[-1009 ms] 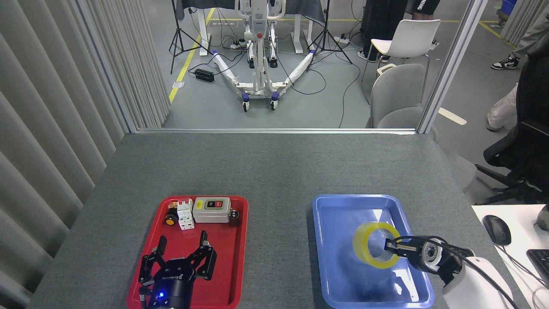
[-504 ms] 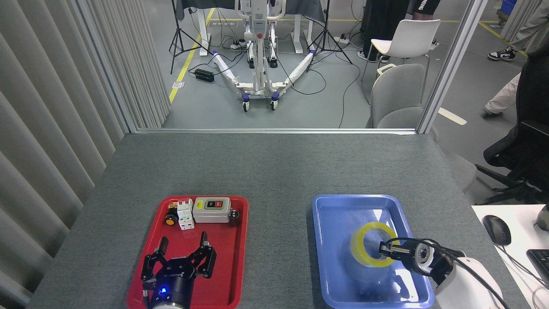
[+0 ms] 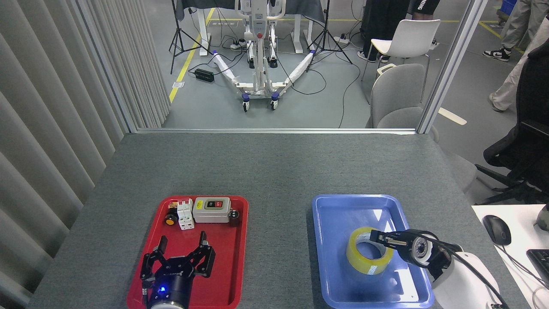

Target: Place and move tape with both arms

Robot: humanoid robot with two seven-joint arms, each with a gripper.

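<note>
Tape point(image 3: 369, 255): a wide roll of translucent yellow film on a pale core. It lies in the blue tray point(image 3: 339, 206), near the middle, its open hole facing mostly up with a slight tilt.
Handling (judgement): light and rigid as a ring. The outer film is smooth and probably slippery, so the round outside offers a poor hold. The roll can turn on its edge if it is pinched off-centre.
Hold point (judgement): across the wall of the ring, one finger inside the core and one on the outer face. The core rim is the stiffest part.
Right pincer point(image 3: 379, 237): its tip is at the far right rim of the roll and appears to reach just inside the hole. Whether it pinches the wall or is slack cannot be told from this angle.
Left pincer point(image 3: 180, 253): spread wide and empty, above the near half of the red tray point(image 3: 240, 257), well apart from the roll.
Red tray contents: switch box point(image 3: 211, 209), breaker point(image 3: 185, 213) and small parts along the far edge.
Tabletop point(image 3: 274, 171): grey, carrying both trays side by side.
</note>
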